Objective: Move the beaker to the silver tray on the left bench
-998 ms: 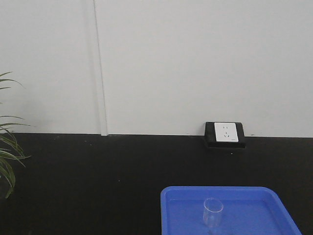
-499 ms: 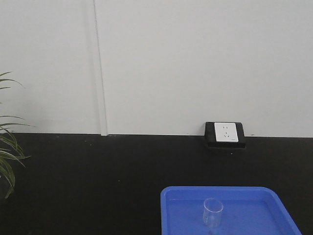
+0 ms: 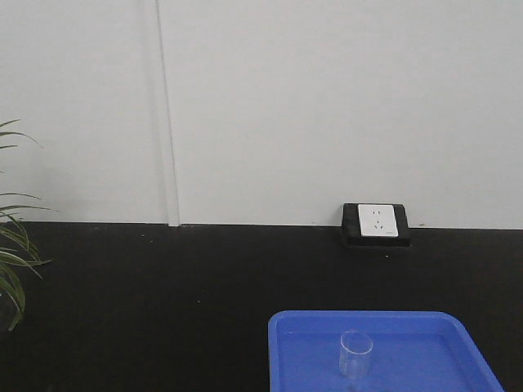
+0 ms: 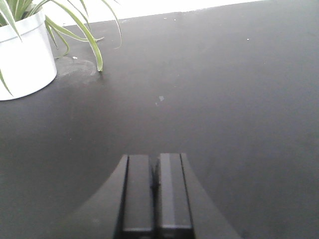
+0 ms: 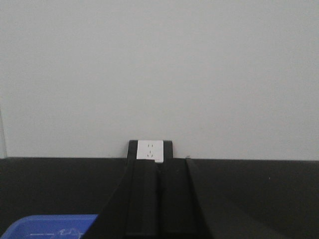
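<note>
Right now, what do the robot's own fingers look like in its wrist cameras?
Only the fingers show. The left gripper has two flat, matte black bars with squared tips, flaring into a curved black base. The right gripper looks the same. No cables, markings or arm segments are visible.

A bright blue plastic tray (image 3: 425, 355) is seen at the lower right, with a white wall socket (image 3: 376, 221) mounted low on the pale wall (image 3: 327, 106) behind it. A long-leaved plant (image 3: 11, 261) is held in a white pot (image 4: 24, 62) at the left.
</note>
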Tool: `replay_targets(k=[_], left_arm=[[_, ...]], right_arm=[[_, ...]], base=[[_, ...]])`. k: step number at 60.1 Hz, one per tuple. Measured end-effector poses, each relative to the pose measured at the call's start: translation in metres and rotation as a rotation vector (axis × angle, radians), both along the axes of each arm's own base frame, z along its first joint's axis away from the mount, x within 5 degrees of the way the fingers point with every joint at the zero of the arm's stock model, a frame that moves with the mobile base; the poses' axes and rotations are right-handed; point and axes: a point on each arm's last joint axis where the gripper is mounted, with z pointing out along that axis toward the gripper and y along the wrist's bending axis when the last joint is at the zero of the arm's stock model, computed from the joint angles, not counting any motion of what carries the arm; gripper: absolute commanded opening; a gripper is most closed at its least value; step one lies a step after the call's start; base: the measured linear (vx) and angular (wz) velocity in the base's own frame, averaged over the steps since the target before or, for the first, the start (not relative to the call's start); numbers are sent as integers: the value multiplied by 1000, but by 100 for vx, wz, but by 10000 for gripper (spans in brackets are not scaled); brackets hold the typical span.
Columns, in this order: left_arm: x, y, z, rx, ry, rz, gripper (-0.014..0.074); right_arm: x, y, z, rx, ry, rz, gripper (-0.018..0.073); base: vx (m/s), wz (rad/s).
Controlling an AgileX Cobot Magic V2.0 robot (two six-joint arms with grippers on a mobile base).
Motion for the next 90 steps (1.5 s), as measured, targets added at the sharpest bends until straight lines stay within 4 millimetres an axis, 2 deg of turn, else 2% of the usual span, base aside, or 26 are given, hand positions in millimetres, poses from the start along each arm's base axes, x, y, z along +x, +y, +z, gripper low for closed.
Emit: replay_targets(k=[9,25,33,54,62,78,90], left_arm=[[0,0,0,0,0,0,1],[0,0,0,0,0,0,1],[0,0,0,0,0,0,1],[0,0,0,0,0,0,1],[0,0,0,0,0,0,1],[0,0,0,0,0,0,1],[0,0,0,0,0,0,1]], right_arm=[[14,-1,-7,3,74,1,136],[33,-1,-20,8,173,2,474],[44,-1,-25,10,193,8,580],[96,4,-66,-84,338,108,593],[116,14,-84,-86,335,223,593],[149,27,-134,-47,419,401,593],[186,50,-155,-71,446,497,593]], base=[[0,0],[0,0],[0,0],[0,0],[0,0],[0,0],[0,0]])
